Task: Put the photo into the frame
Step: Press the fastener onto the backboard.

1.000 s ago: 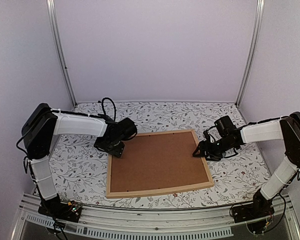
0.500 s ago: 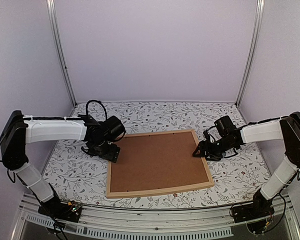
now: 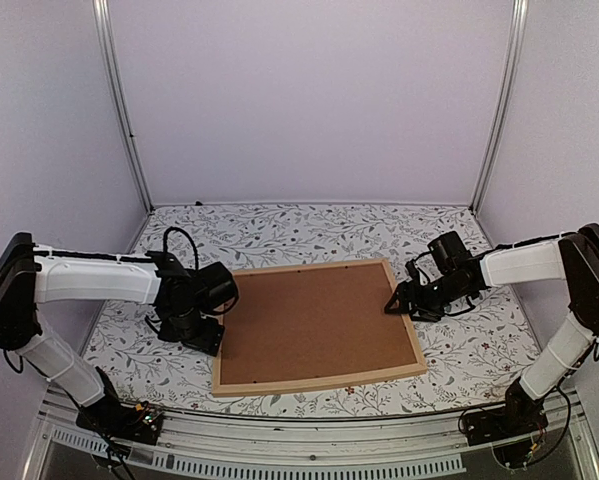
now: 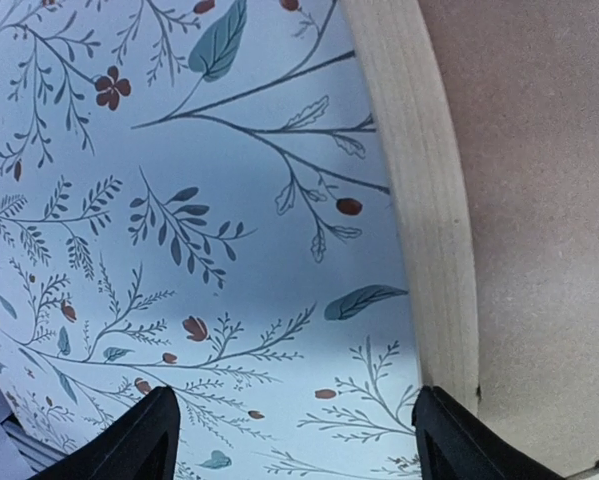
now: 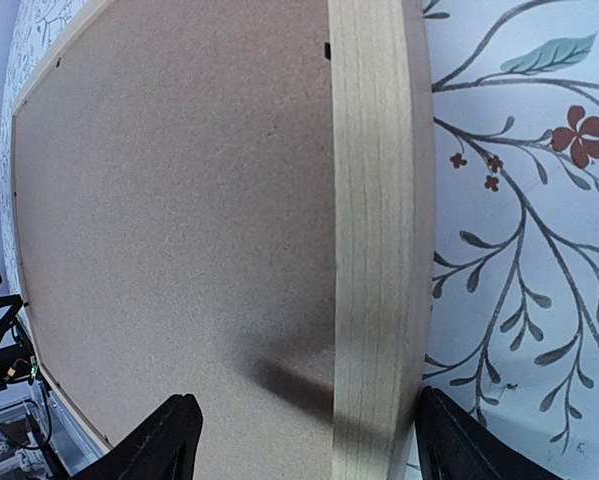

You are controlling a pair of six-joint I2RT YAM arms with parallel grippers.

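Note:
The frame [image 3: 322, 381] of light wood lies flat on the flowered cloth, and a brown backing board [image 3: 314, 323] fills its whole opening. The photo is out of view. My left gripper [image 3: 203, 337] hangs low just outside the frame's left strip [image 4: 422, 200]. It stands open [image 4: 299, 445] over bare cloth, its right finger [image 4: 464, 440] at the strip's edge. My right gripper [image 3: 398, 303] is at the frame's right side, open [image 5: 304, 445]. One finger [image 5: 159, 440] is over the backing board [image 5: 169, 220] and the other is outside the wooden strip [image 5: 374, 250].
The flowered cloth [image 3: 309, 232] covers the table between the pale walls. Metal posts [image 3: 119, 100] stand at the back corners, and a metal rail [image 3: 309, 440] runs along the near edge.
My left arm has swung outward and pulled its gripper from the frame's far left corner down along the left side toward the near edge. The right arm and the frame have not moved.

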